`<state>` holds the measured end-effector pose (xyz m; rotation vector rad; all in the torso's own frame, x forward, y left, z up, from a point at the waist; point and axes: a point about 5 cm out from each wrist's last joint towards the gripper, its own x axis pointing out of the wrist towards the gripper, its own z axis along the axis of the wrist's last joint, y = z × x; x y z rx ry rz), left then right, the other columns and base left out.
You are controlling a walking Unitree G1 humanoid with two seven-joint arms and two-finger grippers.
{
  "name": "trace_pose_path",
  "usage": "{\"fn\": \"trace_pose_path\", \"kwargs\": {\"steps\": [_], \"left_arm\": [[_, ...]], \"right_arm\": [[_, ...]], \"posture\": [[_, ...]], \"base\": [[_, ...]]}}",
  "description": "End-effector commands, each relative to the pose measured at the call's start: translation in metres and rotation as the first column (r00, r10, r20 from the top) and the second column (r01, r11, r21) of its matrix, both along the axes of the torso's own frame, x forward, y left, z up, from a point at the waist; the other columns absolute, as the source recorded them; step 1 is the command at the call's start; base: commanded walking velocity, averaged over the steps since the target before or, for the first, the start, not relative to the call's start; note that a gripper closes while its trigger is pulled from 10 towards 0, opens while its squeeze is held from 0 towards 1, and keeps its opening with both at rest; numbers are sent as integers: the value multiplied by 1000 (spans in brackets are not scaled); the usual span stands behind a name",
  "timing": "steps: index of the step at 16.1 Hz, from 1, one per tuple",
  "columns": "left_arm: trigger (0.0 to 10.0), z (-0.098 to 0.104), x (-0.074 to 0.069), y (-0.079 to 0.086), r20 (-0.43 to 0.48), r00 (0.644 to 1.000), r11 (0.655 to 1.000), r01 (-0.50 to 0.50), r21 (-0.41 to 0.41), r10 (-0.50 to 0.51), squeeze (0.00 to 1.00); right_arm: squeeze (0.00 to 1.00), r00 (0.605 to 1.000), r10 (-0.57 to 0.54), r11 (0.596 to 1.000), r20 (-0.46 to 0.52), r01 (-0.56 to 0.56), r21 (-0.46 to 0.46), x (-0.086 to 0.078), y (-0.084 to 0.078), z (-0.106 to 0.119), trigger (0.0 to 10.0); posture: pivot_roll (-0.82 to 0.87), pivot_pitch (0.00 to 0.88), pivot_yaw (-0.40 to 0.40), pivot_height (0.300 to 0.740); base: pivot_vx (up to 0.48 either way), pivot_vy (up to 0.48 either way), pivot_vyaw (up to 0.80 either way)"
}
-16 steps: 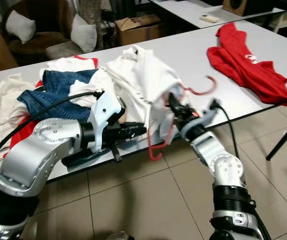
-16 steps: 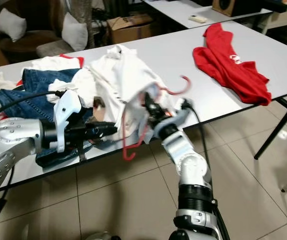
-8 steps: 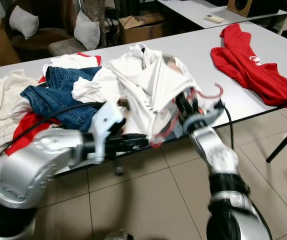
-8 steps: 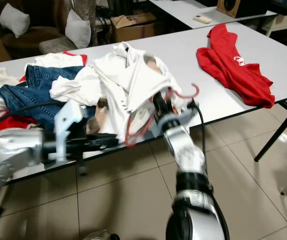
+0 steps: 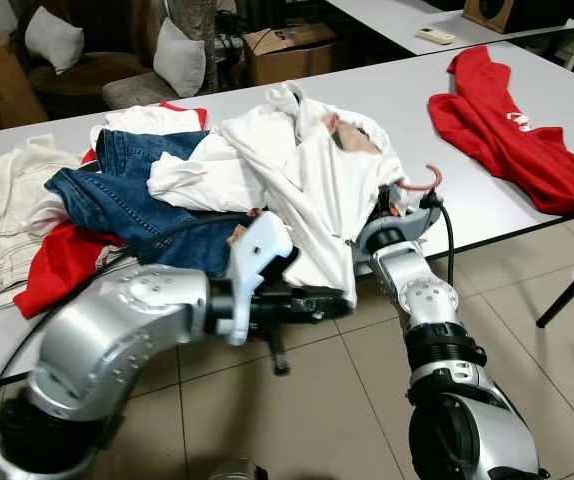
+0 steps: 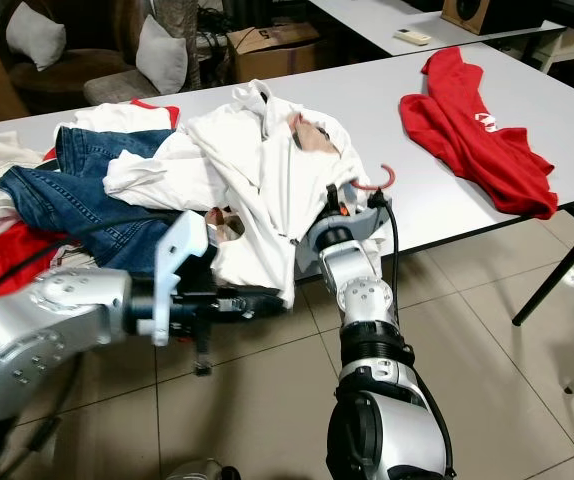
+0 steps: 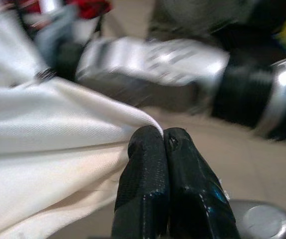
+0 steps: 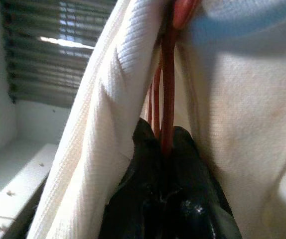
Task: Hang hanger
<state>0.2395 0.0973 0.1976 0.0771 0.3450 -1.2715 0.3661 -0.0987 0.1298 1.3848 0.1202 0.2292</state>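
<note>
- Left eye view: red plastic hanger (image 5: 419, 180) tucked inside the white cotton shirt (image 5: 317, 190) at the front edge of the long grey bench (image 5: 387, 100). Curved hook poking out to the right. Right tool (image 5: 382, 205) just below, under the cloth. Left tool (image 5: 332, 303) lower and to the left, at the shirt's hem.
- Right eye view: same heap, with blue denim jeans (image 6: 77, 180) to the left and a red top (image 6: 477, 125) well apart on the right.
- Left wrist view: fingers (image 7: 148, 174) pressed together, pinching the shirt's edge.
- Right wrist view: fingers (image 8: 183, 149) clamped on the thin red bars, which run straight away from the tool. Right arm nearer the hanger, so probably the one to lift it.
</note>
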Motion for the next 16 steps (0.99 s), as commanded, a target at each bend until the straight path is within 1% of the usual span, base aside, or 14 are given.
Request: {"fn": "trace_pose_path", "kwargs": {"steps": [1,2,3,4,5,6,7,9,10,11,12,14,15,16], "left_arm": [[0,1,11,14,30,996,995,-87,43,85,0],[0,-1,31,40,87,964,960,-259,108,250,0],[0,-1,36,47,102,951,945,-303,121,292,0],[0,1,48,66,144,907,899,-414,145,395,0],[0,4,54,78,179,878,867,-472,162,444,0],[0,6,57,85,192,864,851,-497,169,466,0],[0,7,56,88,196,869,853,-488,185,455,0],[0,0,51,91,209,894,858,-443,260,398,0],[0,-6,45,91,185,918,874,-392,287,351,0],[0,-8,43,89,171,930,886,-363,288,325,0],[0,-7,33,78,118,963,934,-265,238,243,0],[0,-2,16,55,42,995,985,-99,138,94,0],[0,-2,10,47,20,999,992,-45,114,43,0],[0,-2,10,47,20,999,992,-45,114,43,0]], "right_arm": [[0,987,132,975,94,-146,167,-1,71,37,10000],[0,981,157,969,115,-175,175,-1,69,38,10000],[0,978,169,968,123,-188,165,-2,70,38,10000],[0,972,196,966,129,-214,144,-4,72,37,10000],[0,971,205,966,125,-222,136,-5,73,36,10000],[0,971,207,965,122,-223,136,-5,73,35,10000],[0,973,202,964,116,-218,154,-5,73,34,10000],[0,975,188,960,116,-208,189,-3,70,36,10000],[0,975,186,958,121,-207,198,-2,69,38,10000],[0,975,186,958,123,-207,197,-1,68,39,10000],[0,977,177,962,119,-197,190,1,67,40,10000],[0,982,158,966,101,-174,189,4,66,39,10000],[0,983,156,966,98,-172,192,5,67,40,10000],[0,983,156,966,98,-172,192,5,67,40,10000]], "posture": [[134,0,59,740],[135,0,58,740],[135,0,58,740],[134,0,57,740],[134,0,57,740],[134,0,57,740],[134,0,56,740],[135,0,56,740],[135,0,56,740],[136,0,56,740],[138,0,54,740],[144,0,50,740],[144,0,49,740],[144,0,49,740]], "base": [[0,0,0],[0,0,0],[0,0,0],[0,0,0],[0,0,0],[0,0,0],[0,0,0],[0,0,0],[0,0,0],[0,0,0],[0,0,0],[0,0,0],[0,0,0],[0,0,0]]}}
